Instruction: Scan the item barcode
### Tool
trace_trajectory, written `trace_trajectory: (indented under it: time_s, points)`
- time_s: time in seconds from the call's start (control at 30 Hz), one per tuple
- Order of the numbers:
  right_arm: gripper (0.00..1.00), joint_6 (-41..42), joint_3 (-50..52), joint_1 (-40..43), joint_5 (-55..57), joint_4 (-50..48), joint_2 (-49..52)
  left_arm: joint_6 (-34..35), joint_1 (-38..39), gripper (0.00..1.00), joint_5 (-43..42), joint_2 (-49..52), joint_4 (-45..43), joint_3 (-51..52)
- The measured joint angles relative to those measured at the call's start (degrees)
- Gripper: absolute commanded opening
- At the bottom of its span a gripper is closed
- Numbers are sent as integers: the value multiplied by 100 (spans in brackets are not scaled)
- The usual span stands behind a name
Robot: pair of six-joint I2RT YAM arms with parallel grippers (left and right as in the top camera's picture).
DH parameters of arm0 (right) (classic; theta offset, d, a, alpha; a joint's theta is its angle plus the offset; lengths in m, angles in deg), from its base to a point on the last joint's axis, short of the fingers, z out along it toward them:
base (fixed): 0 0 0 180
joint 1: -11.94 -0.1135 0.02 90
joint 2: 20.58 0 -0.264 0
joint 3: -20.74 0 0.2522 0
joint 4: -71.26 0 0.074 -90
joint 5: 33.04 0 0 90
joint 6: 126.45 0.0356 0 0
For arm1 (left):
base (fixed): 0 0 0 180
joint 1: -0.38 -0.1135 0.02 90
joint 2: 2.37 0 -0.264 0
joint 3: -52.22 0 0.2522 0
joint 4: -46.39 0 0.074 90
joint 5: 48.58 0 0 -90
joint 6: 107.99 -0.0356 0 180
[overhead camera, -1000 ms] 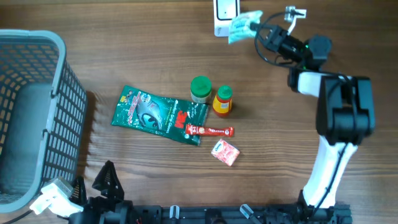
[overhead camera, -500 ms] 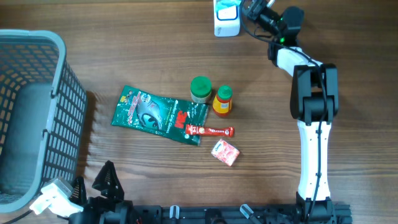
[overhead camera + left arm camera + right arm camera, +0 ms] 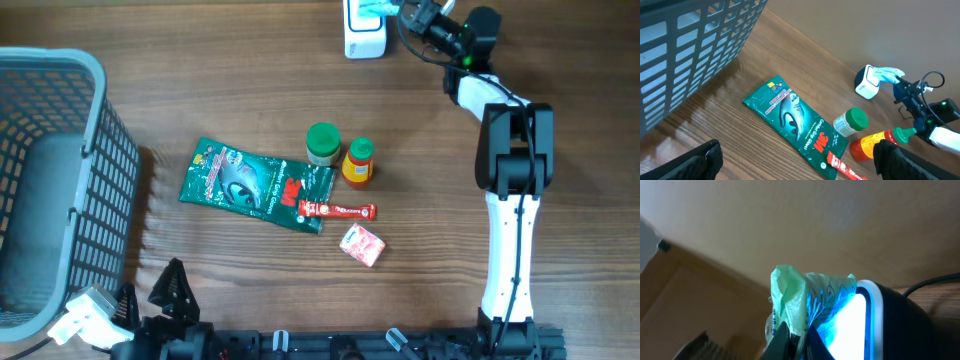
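Reaching to the far edge of the table, the right gripper [image 3: 408,14] holds a crumpled pale green packet [image 3: 376,9] right at the white scanner [image 3: 364,36]. Its jaws are pinched nearly closed on the packet's lower fold. A second ago the packet hung mostly to the right of the scanner, overlapping just its right edge. Since then the arm has straightened and carried it across, so the packet now overlaps the scanner's top.

In the right wrist view the packet [image 3: 805,300] lies against the scanner's lit face [image 3: 852,327], which glows blue-white onto the film. By that showing the scan step looks under way. Whether the barcode side faces the window cannot be told, since no code is visible. The packet's creases may hinder the read.

The left gripper [image 3: 797,152] is spread wide and holds nothing, on the side of the table opposite the scanner.

The other goods lie well apart from the scanner, toward the table's middle:
- a green pouch [image 3: 255,187]
- a green-lidded jar [image 3: 322,143]
- a yellow bottle [image 3: 358,163] just beside the jar
- a red tube [image 3: 338,210]
- a small pink packet [image 3: 362,245]

A grey basket [image 3: 50,60] stands far to the scanner's left. None of them lies between the held packet and the scanner.
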Motion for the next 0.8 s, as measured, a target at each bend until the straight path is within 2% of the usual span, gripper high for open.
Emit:
trace_trajectory:
  time_s: [0.17,0.27,0.33,0.4,0.47,0.57,0.7,0.77,0.8]
  points:
    - [5,-46,2,269,-662,240,-162,-2,0,100,0,0,0,0]
    - [5,-122,2,616,-1032,835,-597,0,0,100,0,0,-2,0]
    - [5,-518,2,918,-1169,1961,-1165,0,0,100,0,0,-2,0]
    - [5,-1425,-52,1235,-1047,3945,-1884,0,0,100,-2,0,-2,0]
    - [5,-2568,-122,1456,-525,5713,-2437,0,0,100,2,0,-7,0]
    - [5,-3982,-111,1569,728,7580,-3077,0,0,100,-11,0,0,0]
    - [5,-5147,-109,1729,3119,8703,-3639,0,0,100,-22,0,-2,0]
    - [5,-5305,-107,1998,4693,8747,-3689,0,0,100,-35,0,0,0]
    - [5,-5346,-85,2133,5132,8679,-3689,-2,0,100,-37,0,0,0]
